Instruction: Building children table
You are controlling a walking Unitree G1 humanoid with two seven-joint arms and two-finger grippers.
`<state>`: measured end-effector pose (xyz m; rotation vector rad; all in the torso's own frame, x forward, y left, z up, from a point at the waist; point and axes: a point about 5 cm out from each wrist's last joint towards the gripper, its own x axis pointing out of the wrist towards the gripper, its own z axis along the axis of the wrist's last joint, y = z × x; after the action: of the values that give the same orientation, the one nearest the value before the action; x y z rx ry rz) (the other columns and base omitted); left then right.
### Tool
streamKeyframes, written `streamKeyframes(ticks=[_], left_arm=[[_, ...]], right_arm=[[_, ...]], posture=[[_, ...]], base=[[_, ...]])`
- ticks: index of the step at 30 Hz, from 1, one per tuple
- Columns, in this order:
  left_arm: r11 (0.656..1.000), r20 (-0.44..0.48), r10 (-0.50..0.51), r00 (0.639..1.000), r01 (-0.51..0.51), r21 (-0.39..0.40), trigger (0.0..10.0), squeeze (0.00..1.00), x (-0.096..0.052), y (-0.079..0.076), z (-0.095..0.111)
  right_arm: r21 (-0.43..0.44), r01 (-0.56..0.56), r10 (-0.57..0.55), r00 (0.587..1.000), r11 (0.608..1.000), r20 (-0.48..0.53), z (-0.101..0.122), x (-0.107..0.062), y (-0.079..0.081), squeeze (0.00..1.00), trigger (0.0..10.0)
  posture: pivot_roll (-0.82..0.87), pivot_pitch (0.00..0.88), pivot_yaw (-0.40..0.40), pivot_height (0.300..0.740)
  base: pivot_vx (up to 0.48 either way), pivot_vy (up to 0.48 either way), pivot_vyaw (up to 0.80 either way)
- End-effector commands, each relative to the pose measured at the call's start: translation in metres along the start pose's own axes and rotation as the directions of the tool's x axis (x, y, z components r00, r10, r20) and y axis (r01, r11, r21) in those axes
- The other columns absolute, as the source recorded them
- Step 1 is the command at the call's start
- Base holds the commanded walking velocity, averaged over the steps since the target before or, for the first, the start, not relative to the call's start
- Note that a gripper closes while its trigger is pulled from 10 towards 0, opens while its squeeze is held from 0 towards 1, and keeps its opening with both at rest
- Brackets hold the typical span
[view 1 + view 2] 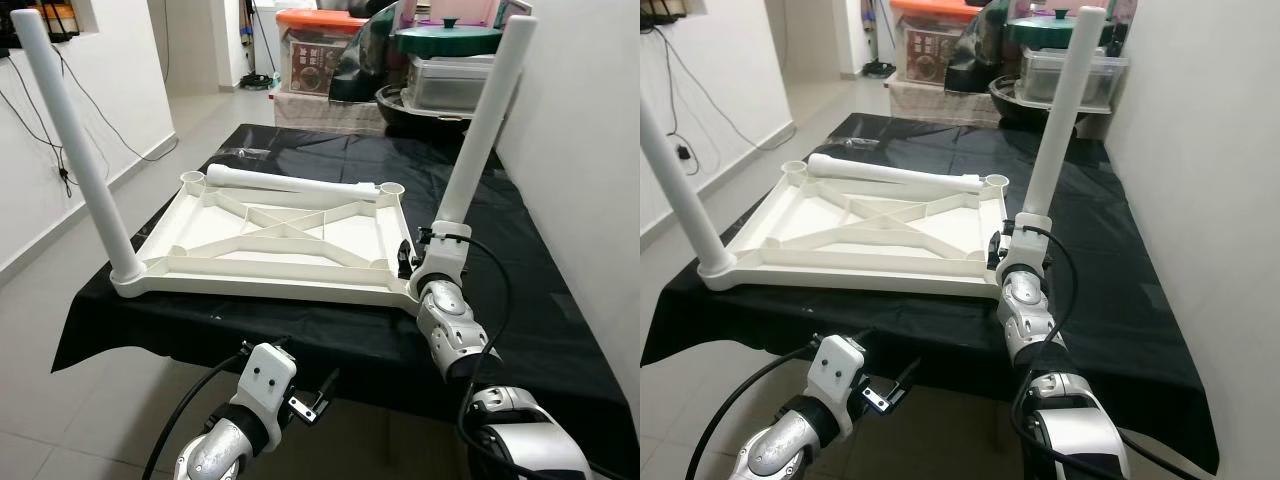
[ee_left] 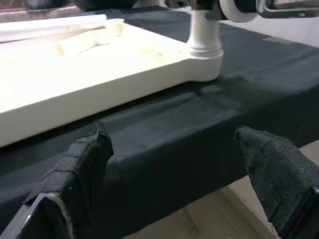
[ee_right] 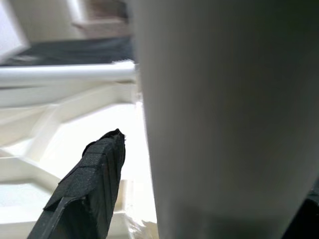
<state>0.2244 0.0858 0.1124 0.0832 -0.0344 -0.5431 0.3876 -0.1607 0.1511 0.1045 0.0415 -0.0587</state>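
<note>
A white plastic tabletop [image 1: 262, 286] lies upside down on the black-covered table. One white leg [image 1: 75, 150] stands upright in its near left corner. A second leg [image 1: 482, 125] stands in the near right corner, tilted slightly right. My right gripper [image 1: 412, 258] is open around the base of that second leg; its black finger [image 3: 84, 189] is beside the leg [image 3: 224, 114]. A third leg [image 1: 290, 183] lies loose across the tabletop's far edge, between two open sockets. My left gripper [image 2: 174, 164] hangs open, low in front of the table's front edge, holding nothing.
The black cloth [image 1: 545, 300] drapes over the table's edges. A white wall [image 1: 590, 120] runs close along the right side. Storage boxes [image 1: 320, 50] and a green-lidded pot [image 1: 445, 38] crowd the far end. Tiled floor [image 1: 50, 310] lies open to the left.
</note>
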Motion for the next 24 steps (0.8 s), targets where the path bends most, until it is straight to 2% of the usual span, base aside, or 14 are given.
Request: streamKeyframes(ticks=[1, 3, 6, 7, 9, 10, 12, 16, 17, 18, 20, 21, 22, 24], left_arm=[[1.000, 0.019, -0.003, 1.000, 0.003, 0.011, 10.0, 0.00, -0.002, -0.002, 0.001], [1.000, 0.047, 0.003, 0.999, -0.004, 0.019, 10.0, 0.00, -0.004, -0.003, 0.004], [1.000, 0.047, 0.003, 0.999, -0.004, 0.019, 10.0, 0.00, -0.004, -0.003, 0.004], [1.000, 0.050, -0.001, 0.999, 0.000, 0.018, 10.0, 0.00, -0.004, -0.003, 0.004], [1.000, 0.061, -0.007, 0.998, 0.006, 0.020, 10.0, 0.00, -0.004, -0.004, 0.006], [1.000, 0.061, -0.007, 0.998, 0.006, 0.020, 10.0, 0.00, -0.004, -0.004, 0.006], [1.000, 0.079, 0.000, 0.997, -0.002, 0.028, 10.0, 0.00, -0.004, -0.003, 0.008], [0.999, 0.097, 0.016, 0.995, -0.020, 0.041, 10.0, 0.00, -0.005, -0.002, 0.010], [0.999, 0.104, 0.018, 0.994, -0.023, 0.045, 10.0, 0.00, -0.006, -0.002, 0.011], [0.999, 0.107, 0.019, 0.994, -0.024, 0.047, 10.0, 0.00, -0.006, -0.003, 0.011], [0.998, 0.112, 0.018, 0.994, -0.024, 0.050, 10.0, 0.00, -0.006, -0.003, 0.011], [0.998, 0.112, 0.018, 0.994, -0.024, 0.050, 10.0, 0.00, -0.006, -0.003, 0.011], [0.998, 0.114, 0.015, 0.993, -0.021, 0.051, 10.0, 0.00, -0.006, -0.003, 0.011], [0.998, 0.115, 0.014, 0.993, -0.020, 0.052, 10.0, 0.00, -0.006, -0.003, 0.011]], right_arm=[[0.003, -0.210, 0.209, 0.976, 0.978, 0.052, 0.014, 0.002, 0.020, 0.00, 10.0], [-0.024, -0.588, 0.587, 0.809, 0.808, -0.042, 0.009, -0.008, 0.030, 0.00, 10.0], [-0.024, -0.588, 0.587, 0.809, 0.808, -0.042, 0.009, -0.008, 0.030, 0.00, 10.0], [-0.022, -0.694, 0.690, 0.719, 0.720, -0.082, 0.005, -0.014, 0.033, 0.00, 10.0], [-0.029, -0.882, 0.864, 0.466, 0.470, -0.188, -0.001, -0.032, 0.036, 0.00, 10.0], [-0.029, -0.882, 0.864, 0.466, 0.470, -0.188, -0.001, -0.032, 0.036, 0.00, 10.0], [-0.020, -0.932, 0.906, 0.357, 0.362, -0.226, -0.002, -0.038, 0.037, 0.00, 10.0], [-0.034, -0.925, 0.899, 0.375, 0.378, -0.224, -0.001, -0.035, 0.041, 0.00, 10.0], [-0.058, -0.909, 0.883, 0.415, 0.413, -0.222, -0.001, -0.031, 0.043, 0.00, 4.3], [-0.097, -0.857, 0.829, 0.514, 0.505, -0.221, -0.002, -0.023, 0.044, 0.00, 0.0], [-0.132, -0.766, 0.737, 0.641, 0.629, -0.214, -0.002, -0.012, 0.042, 0.00, 0.0], [-0.132, -0.766, 0.737, 0.641, 0.629, -0.214, -0.002, -0.012, 0.042, 0.00, 0.0], [-0.120, -0.623, 0.594, 0.777, 0.773, -0.209, 0.000, -0.002, 0.031, 0.00, 0.0], [-0.121, -0.576, 0.547, 0.811, 0.808, -0.207, 0.000, 0.000, 0.027, 0.00, 0.0]], posture=[[0.06, 0.000, -0.079, 0.740], [0.05, 0.000, -0.077, 0.740], [0.05, 0.000, -0.077, 0.740], [0.05, 0.000, -0.081, 0.740], [0.06, 0.000, -0.081, 0.740], [0.06, 0.000, -0.081, 0.740], [0.06, 0.000, -0.082, 0.740], [0.06, 0.000, -0.085, 0.740], [0.06, 0.000, -0.085, 0.740], [0.06, 0.000, -0.087, 0.740], [0.06, 0.000, -0.089, 0.740], [0.06, 0.000, -0.089, 0.740], [0.06, 0.000, -0.087, 0.740], [0.06, 0.000, -0.087, 0.740]], base=[[0.000, 0.000, 0.00], [0.000, 0.000, 0.00], [0.000, 0.000, 0.00], [0.000, 0.000, 0.00], [0.000, 0.000, 0.00], [0.000, 0.000, 0.00], [0.000, 0.000, 0.00], [0.000, 0.000, 0.00], [0.000, 0.000, 0.00], [0.000, 0.000, 0.00], [0.000, 0.000, 0.00], [0.000, 0.000, 0.00], [0.000, 0.000, 0.00], [0.000, 0.000, 0.00]])
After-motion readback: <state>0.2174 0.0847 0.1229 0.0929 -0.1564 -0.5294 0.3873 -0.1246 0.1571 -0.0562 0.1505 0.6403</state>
